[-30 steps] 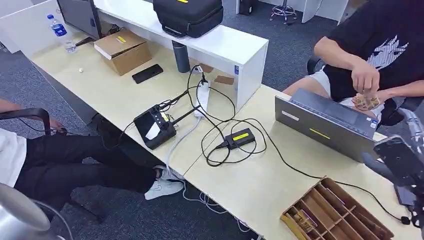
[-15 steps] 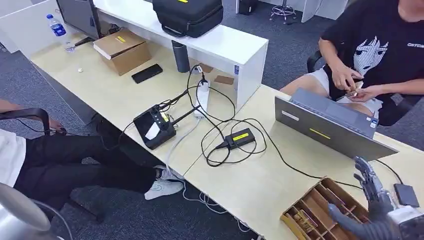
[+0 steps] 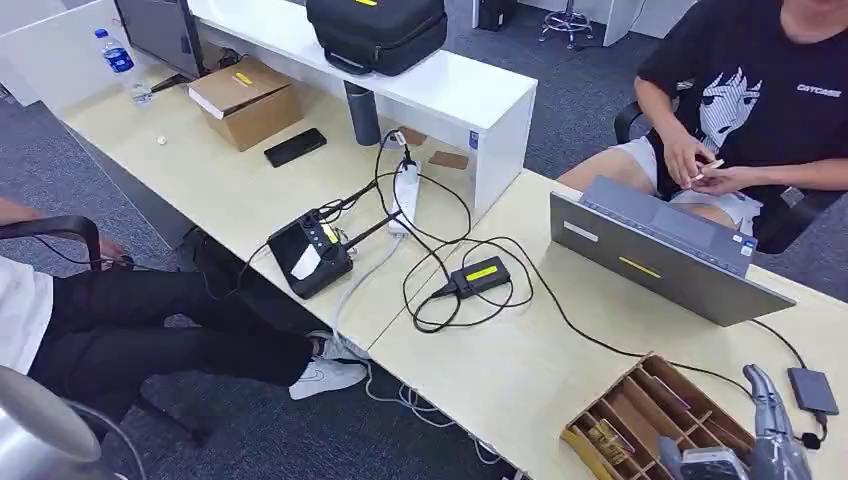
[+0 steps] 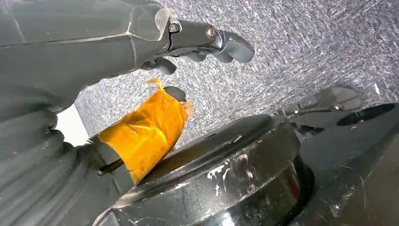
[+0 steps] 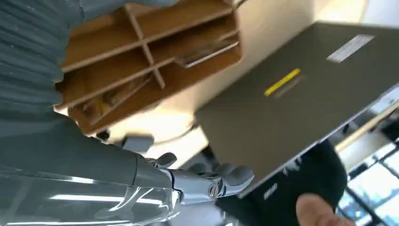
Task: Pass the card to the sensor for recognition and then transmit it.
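Observation:
A wooden divided tray (image 3: 640,400) with several cards in its slots lies at the table's near right; the right wrist view shows it too (image 5: 108,70), with one card (image 5: 207,51) lying in a slot. My right hand (image 3: 768,432) hovers at the tray's near right corner, fingers (image 5: 211,181) stretched out and holding nothing. A small black power adapter with a yellow label sits mid-table on a cable. A seated person at the far right holds a small card (image 3: 708,168) in both hands. My left hand (image 4: 155,61) hangs over the carpet, holding nothing.
An open grey laptop (image 3: 660,258) stands between the tray and the person. A small black box (image 3: 812,390) lies right of the tray. A black device (image 3: 310,255), a power strip (image 3: 404,190) and looping cables cover the table's middle. Another person's legs (image 3: 150,330) are at the left.
My right hand has dropped from beside the laptop to the tray's near right corner. The person still has both hands in front of the lap with the card.

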{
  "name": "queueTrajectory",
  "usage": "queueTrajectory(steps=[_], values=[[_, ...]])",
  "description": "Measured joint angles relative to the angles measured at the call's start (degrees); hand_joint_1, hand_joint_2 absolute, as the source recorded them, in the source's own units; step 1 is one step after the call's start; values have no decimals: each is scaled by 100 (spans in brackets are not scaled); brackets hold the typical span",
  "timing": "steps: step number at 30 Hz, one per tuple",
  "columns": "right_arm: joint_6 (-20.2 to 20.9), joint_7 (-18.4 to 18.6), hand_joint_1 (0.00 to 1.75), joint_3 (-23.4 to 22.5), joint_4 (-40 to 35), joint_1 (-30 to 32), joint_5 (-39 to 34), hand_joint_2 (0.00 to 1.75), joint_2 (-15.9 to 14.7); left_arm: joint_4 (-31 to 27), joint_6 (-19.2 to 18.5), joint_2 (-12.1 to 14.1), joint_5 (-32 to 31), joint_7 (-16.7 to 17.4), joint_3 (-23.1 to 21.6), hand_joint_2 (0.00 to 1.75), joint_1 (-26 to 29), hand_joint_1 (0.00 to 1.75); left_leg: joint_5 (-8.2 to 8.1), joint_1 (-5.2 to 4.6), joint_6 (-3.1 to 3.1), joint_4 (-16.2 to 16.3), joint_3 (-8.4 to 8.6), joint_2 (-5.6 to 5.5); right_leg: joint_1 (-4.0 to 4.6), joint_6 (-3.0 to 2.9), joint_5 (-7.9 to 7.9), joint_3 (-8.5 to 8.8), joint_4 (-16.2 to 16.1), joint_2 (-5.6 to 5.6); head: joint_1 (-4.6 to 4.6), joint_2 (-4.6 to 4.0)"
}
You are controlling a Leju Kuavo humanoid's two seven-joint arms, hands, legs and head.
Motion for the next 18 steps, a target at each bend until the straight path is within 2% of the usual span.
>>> queueTrajectory(steps=[6,8,18], values=[[-758,495,0,195,78,32,1767,175,13,0,13,-22,-63,148,2,175,-30,0,0,0,0,0,-1,-2,0,0,0,0,0,-1,0,0],[-894,566,0,241,127,33,2080,175,44,0,17,-24,-81,164,2,175,-35,0,0,0,0,0,-1,-2,0,0,0,0,0,-1,0,0],[-967,601,0,396,715,-39,2369,175,262,0,7,-20,-175,186,2,175,-39,0,0,0,0,-1,-2,-2,0,0,0,1,1,-1,0,0]])
